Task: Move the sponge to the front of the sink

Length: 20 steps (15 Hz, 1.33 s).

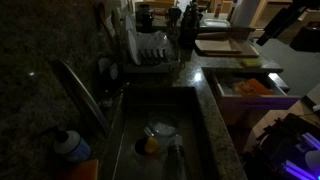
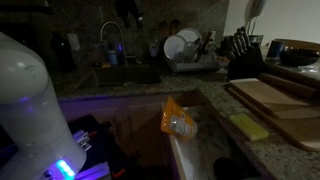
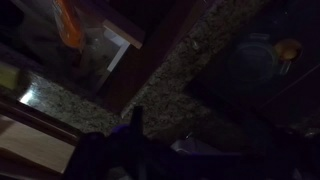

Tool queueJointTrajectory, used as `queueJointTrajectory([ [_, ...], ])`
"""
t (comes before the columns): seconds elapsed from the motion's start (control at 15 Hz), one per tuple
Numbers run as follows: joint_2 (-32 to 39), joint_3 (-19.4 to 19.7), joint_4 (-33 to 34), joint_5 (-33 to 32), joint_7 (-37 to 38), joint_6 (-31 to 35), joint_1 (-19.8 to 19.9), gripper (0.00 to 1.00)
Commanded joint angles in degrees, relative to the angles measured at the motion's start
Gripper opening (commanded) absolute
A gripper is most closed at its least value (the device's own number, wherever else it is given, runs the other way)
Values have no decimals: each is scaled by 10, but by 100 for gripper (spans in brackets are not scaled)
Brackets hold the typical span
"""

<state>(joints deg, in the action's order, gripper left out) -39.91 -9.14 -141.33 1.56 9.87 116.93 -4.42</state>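
Note:
The sponge [image 2: 248,127] is a small pale-yellow block lying on the granite counter in front of the wooden cutting boards, beside the open drawer. It also shows in an exterior view [image 1: 246,63] and at the left edge of the wrist view [image 3: 8,78]. The sink [image 1: 160,120] is a deep dark basin with a curved faucet [image 2: 113,40]; it also shows in an exterior view [image 2: 125,75] and in the wrist view [image 3: 260,70]. My gripper [image 3: 150,150] is only a dark shape at the bottom of the wrist view, above the counter between sponge and sink. Its jaws are too dark to read.
A round dish [image 1: 162,129] and a rounded yellow-orange object [image 1: 150,145] lie in the sink. An open drawer [image 1: 250,88] holds an orange item [image 2: 178,118]. A dish rack [image 2: 205,63], a knife block [image 2: 240,50] and cutting boards [image 2: 275,100] stand on the counter. A dark-capped bottle [image 1: 68,143] stands by the faucet.

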Motion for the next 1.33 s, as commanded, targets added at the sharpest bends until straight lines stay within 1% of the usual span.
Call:
queueJointTrajectory([
  [0.0, 0, 1, 1, -1, 1, -1, -1, 100],
  [0.07, 0, 1, 1, -1, 1, -1, -1, 100],
  [0.13, -2, 2, -15, -16, 34, 59, 29, 100],
  [0.2, -1, 19, -16, -22, 34, 76, 42, 100],
  [0.33, -12, 69, -13, -35, 20, 104, 76, 100],
  [0.47, -14, 111, -8, -43, 15, 136, 112, 100],
  [0.6, -7, 161, -4, -49, 1, 181, 150, 100],
  [0.73, 27, 207, 3, -47, -10, 251, 185, 100],
  [0.8, 44, 210, 6, -42, 11, 273, 201, 100],
  [0.87, 51, 198, 6, -39, 44, 277, 218, 100],
  [0.93, 21, 206, 0, -34, 1, 249, 199, 100],
  [1.0, 28, 209, 0, -34, 1, 254, 207, 100],
  [1.13, 28, 205, 1, -33, 1, 254, 205, 100],
  [1.2, 75, 184, 32, -53, 51, 243, 240, 100],
  [1.27, 122, 203, 61, -42, 58, 243, 240, 100],
])
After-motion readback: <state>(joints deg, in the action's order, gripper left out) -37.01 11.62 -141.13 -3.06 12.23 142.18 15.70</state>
